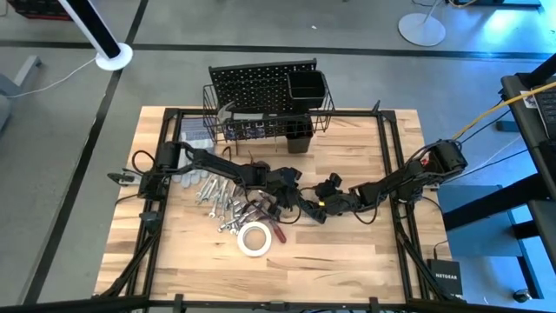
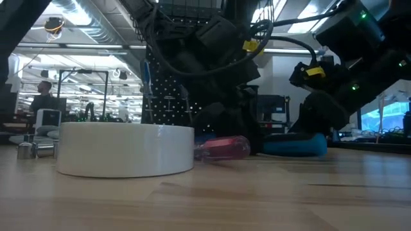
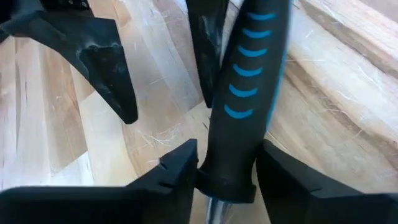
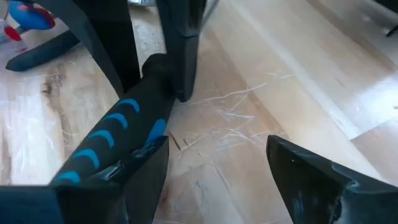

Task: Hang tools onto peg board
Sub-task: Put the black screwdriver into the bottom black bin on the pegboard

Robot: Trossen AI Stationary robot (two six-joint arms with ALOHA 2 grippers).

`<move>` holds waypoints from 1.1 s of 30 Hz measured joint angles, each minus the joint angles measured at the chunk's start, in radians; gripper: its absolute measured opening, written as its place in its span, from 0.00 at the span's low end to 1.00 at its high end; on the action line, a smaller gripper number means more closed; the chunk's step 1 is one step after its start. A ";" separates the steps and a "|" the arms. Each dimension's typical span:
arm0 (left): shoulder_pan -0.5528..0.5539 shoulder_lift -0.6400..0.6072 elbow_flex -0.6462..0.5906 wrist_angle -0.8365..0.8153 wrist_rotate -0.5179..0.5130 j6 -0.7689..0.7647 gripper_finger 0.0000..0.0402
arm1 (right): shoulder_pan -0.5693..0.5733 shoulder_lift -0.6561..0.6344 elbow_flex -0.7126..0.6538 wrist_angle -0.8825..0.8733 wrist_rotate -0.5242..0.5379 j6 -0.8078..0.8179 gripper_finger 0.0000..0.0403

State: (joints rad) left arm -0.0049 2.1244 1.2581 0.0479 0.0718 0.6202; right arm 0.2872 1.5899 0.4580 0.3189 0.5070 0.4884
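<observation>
— Where are your grippers?
— Mid-table, my left gripper [image 3: 227, 171] pinches the black-and-blue screwdriver handle [image 3: 245, 93]; my right gripper [image 4: 211, 165] is spread wide beside it.
— And the peg board [image 1: 261, 87]?
— Upright at the table's far edge.

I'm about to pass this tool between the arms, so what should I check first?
1. Grip: left gripper shut on the blue-striped handle: ok.
2. Receiver ready: right gripper open: ok.
3. Handle between the right gripper's fingers: not ok. It lies outside one finger.
4. Handle lifted off the table: cannot tell.
5. Target: peg board upright at the table's far edge: ok.
</observation>
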 joint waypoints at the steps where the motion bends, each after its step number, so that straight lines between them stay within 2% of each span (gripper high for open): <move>1: 0.000 0.000 -0.001 -0.004 0.002 -0.004 0.30 | -0.001 -0.013 0.000 -0.012 -0.008 0.000 0.68; 5: -0.001 0.001 -0.001 -0.002 0.006 -0.029 0.26 | 0.001 -0.119 0.000 -0.122 -0.049 0.007 0.68; 12: -0.004 -0.021 0.001 0.001 -0.006 -0.097 0.25 | 0.008 -0.396 0.002 -0.335 -0.109 0.031 0.68; 19: -0.008 -0.126 -0.006 -0.022 0.008 -0.203 0.25 | 0.106 -0.645 0.002 -0.494 -0.086 0.038 0.68; 25: -0.002 -0.211 -0.003 0.003 -0.003 -0.269 0.24 | 0.240 -0.780 0.002 -0.503 0.090 0.027 0.68; 29: 0.007 -0.259 -0.007 0.064 -0.005 -0.317 0.24 | 0.325 -0.810 0.001 -0.503 0.229 0.004 0.68; 33: 0.036 -0.272 -0.009 0.115 0.037 -0.402 0.24 | 0.411 -0.810 -0.052 -0.418 0.428 0.000 0.68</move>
State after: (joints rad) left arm 0.0309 1.8528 1.2487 0.1632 0.1085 0.2180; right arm 0.6979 0.7798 0.4057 -0.0994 0.9350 0.4880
